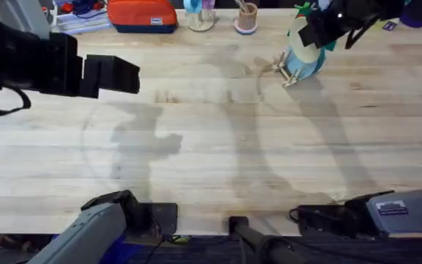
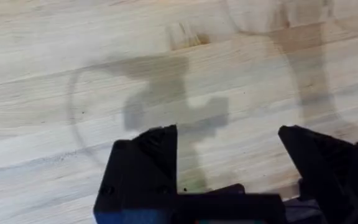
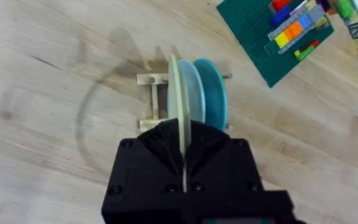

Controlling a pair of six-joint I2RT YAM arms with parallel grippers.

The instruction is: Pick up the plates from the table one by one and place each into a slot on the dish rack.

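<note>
My right gripper (image 3: 184, 134) is shut on the rim of a pale cream-yellow plate (image 3: 179, 93), held on edge over the small wooden dish rack (image 3: 151, 102). Two light blue plates (image 3: 211, 93) stand upright in the rack right beside it. I cannot tell whether the cream plate's lower rim sits in a slot. From overhead, the right gripper (image 1: 317, 29) is at the table's far right, above the rack (image 1: 288, 72) and the blue plates (image 1: 310, 62). My left gripper (image 2: 229, 155) hangs open over bare table (image 2: 73, 50) at the far left (image 1: 123, 75), holding nothing.
A green baseplate with coloured bricks (image 3: 272, 37) lies just beyond the rack. Along the far edge are an orange pouch (image 1: 141, 15), a clear cup (image 1: 200, 16) and a round wooden pencil cup (image 1: 246, 18). Both arm bases stand at the near edge.
</note>
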